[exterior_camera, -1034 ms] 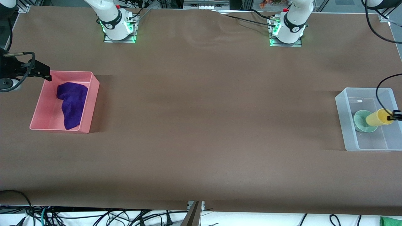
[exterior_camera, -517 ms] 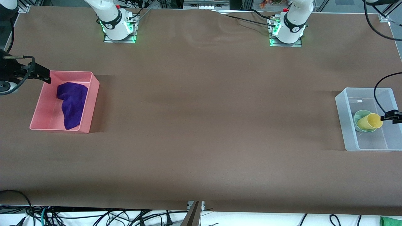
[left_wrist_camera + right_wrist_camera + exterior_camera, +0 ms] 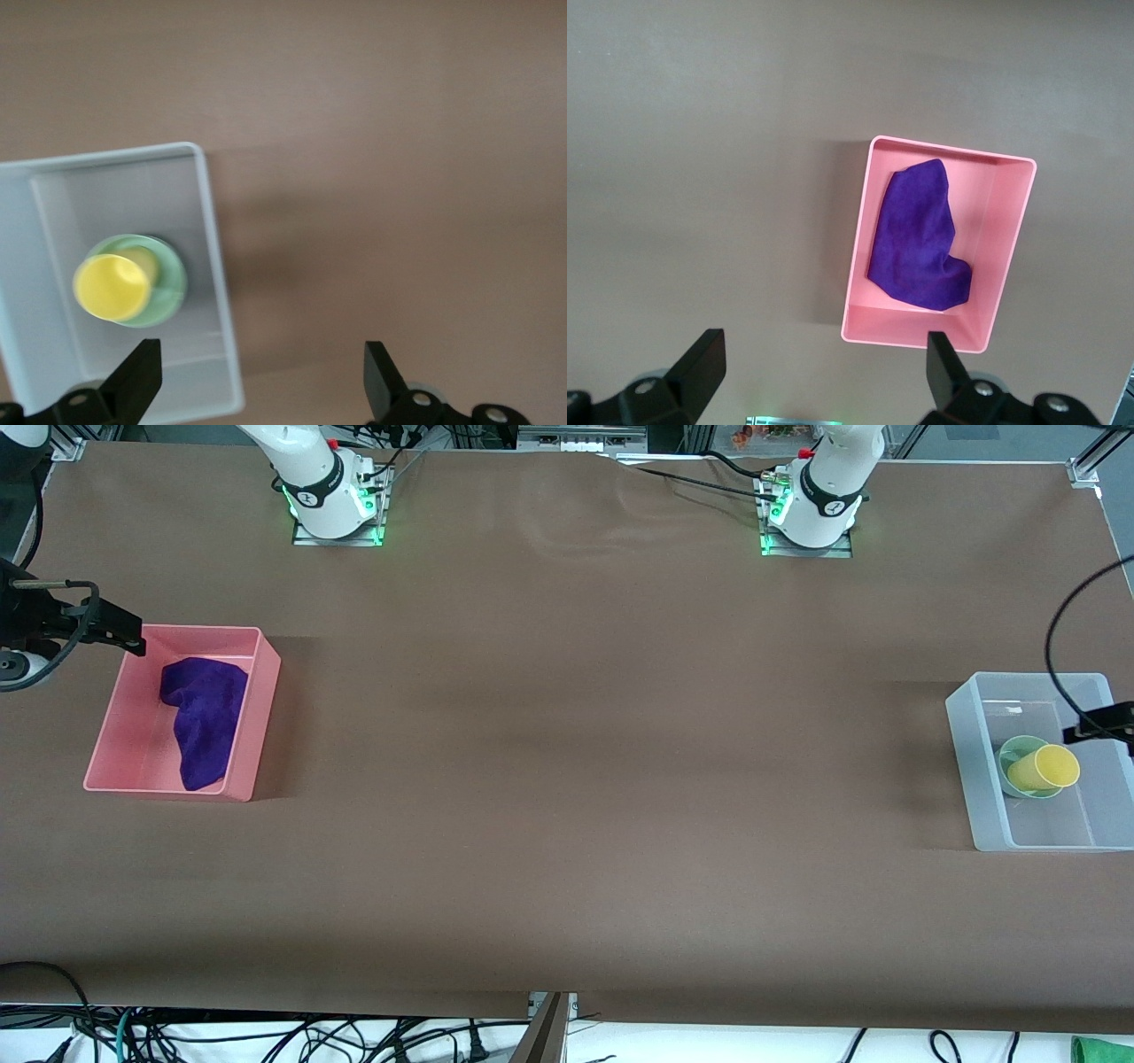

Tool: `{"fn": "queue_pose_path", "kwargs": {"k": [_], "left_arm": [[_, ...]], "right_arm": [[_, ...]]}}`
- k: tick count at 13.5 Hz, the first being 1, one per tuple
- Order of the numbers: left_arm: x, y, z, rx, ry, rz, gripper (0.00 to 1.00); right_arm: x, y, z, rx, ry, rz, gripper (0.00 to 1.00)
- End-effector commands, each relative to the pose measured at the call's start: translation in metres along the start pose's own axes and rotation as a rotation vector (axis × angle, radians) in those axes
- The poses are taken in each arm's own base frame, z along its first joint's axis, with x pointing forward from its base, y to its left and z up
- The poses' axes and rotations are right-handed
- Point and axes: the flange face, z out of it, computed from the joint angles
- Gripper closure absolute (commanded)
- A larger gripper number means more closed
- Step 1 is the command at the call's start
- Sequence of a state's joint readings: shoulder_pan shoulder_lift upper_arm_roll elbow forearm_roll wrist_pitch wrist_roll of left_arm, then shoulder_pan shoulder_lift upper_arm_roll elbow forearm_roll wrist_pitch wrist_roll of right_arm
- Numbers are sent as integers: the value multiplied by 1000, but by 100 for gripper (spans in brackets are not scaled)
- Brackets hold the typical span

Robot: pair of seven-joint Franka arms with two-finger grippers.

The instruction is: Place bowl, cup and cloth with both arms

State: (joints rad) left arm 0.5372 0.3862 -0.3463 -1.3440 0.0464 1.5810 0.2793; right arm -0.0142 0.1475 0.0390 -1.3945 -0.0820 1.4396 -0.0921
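The yellow cup (image 3: 1044, 769) leans tilted inside the mint-green bowl (image 3: 1008, 755), which sits in a clear plastic bin (image 3: 973, 779) at the left arm's end of the table. My left gripper (image 3: 1101, 724) hangs open and empty above that bin. In the left wrist view the cup (image 3: 111, 286) and the bowl (image 3: 168, 288) lie well below the open left gripper (image 3: 261, 390). The purple cloth (image 3: 205, 717) lies in a pink bin (image 3: 259, 717) at the right arm's end. My right gripper (image 3: 124, 633) is open and empty over that bin's edge; its wrist view shows the cloth (image 3: 917, 239).
Both arm bases (image 3: 332, 500) stand along the table edge farthest from the front camera. Brown table surface (image 3: 602, 762) stretches between the two bins. Cables hang off the table edge nearest the front camera.
The left gripper let go of the yellow cup, which dropped into the bowl, and then lifted away. The right gripper has barely moved.
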Motion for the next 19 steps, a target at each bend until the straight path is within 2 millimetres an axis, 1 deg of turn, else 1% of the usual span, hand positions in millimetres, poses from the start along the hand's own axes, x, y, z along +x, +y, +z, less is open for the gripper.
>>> {"fn": "queue_pose_path", "kwargs": {"k": [1,2,3,4,5,6,7,8,9,10,12,13,15,18,19], "left_arm": [[-11,49,-17,46,-55,-99,0],[-11,61,-25,57,-44,-122,0],[-12,97,-37,84,-25,-122,0],[-15,120,-47,101,-4,-159,0],[-18,130,-57,95,19,-208,0],[-21,141,-62,81,30,-217,0],[-29,140,-71,82,42,-232,0],[-37,154,-67,78,28,-214,0],[-49,156,-62,82,13,-213,0],[-59,167,-59,84,24,-190,0],[-79,170,-49,83,22,-171,0],[-83,166,-46,80,10,-141,0],[-84,167,-44,87,-10,-103,0],[-76,157,-50,83,46,-110,0],[-77,156,-50,86,46,-110,0]], "right_arm": [[-2,-2,-1,14,-5,3,0],[-1,-2,-1,14,-2,2,0],[1,-2,2,13,-7,2,0],[2,-2,3,13,-7,1,0],[2,-2,3,13,-7,1,0],[2,-2,3,13,-7,1,0],[2,-2,3,13,-7,1,0],[2,0,3,13,-7,4,0],[2,2,4,13,-9,7,0],[3,2,5,14,-10,9,0],[3,3,6,12,-12,10,0],[3,3,6,12,-12,10,0],[3,3,6,12,-12,10,0],[5,5,9,10,-19,10,0],[5,5,9,9,-19,11,0]]}}
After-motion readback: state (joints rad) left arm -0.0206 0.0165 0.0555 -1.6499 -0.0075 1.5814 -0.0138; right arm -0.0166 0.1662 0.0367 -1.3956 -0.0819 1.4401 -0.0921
